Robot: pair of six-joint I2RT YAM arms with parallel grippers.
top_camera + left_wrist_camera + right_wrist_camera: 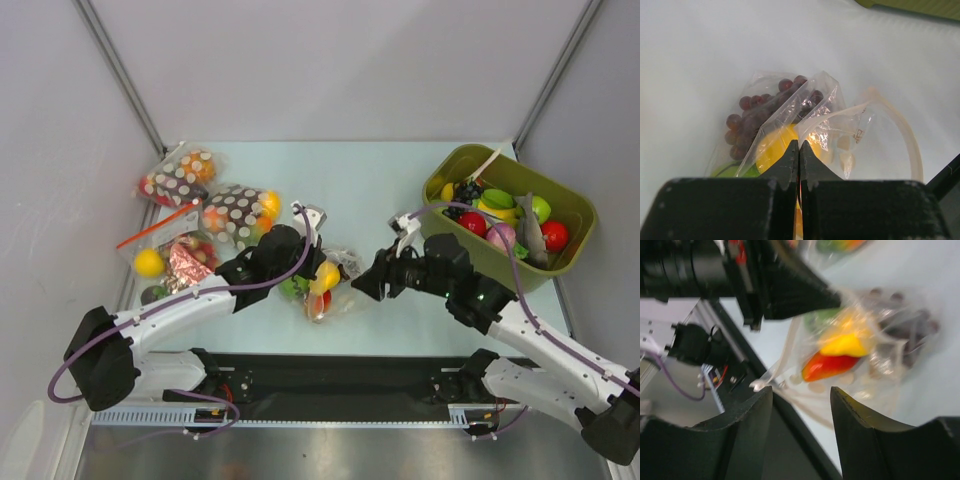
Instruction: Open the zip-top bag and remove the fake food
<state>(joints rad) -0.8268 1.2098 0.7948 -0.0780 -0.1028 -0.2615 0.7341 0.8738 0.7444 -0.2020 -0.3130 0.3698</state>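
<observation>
The clear, crinkly plastic zip-top bag (pixel 827 107) lies on the pale table (pixel 700 55) right at the tips of the left pincer (pixel 799 150), which is clenched on a fold of its film. The right pincer (pixel 800 395) is released, jaws spread, with the bag just ahead of it. That one bag holds four toys: one dark purple plastic grape bunch (pixel 752 117), one yellow pear-like toy fruit (pixel 775 150), one green round toy fruit (pixel 732 170) and one small orange-red piece (pixel 827 366).

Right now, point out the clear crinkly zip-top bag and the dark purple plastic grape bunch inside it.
zip-top bag (pixel 827 107): left wrist view, its raised folded flap.
grape bunch (pixel 742 130): left wrist view, berries on its left side.
</observation>
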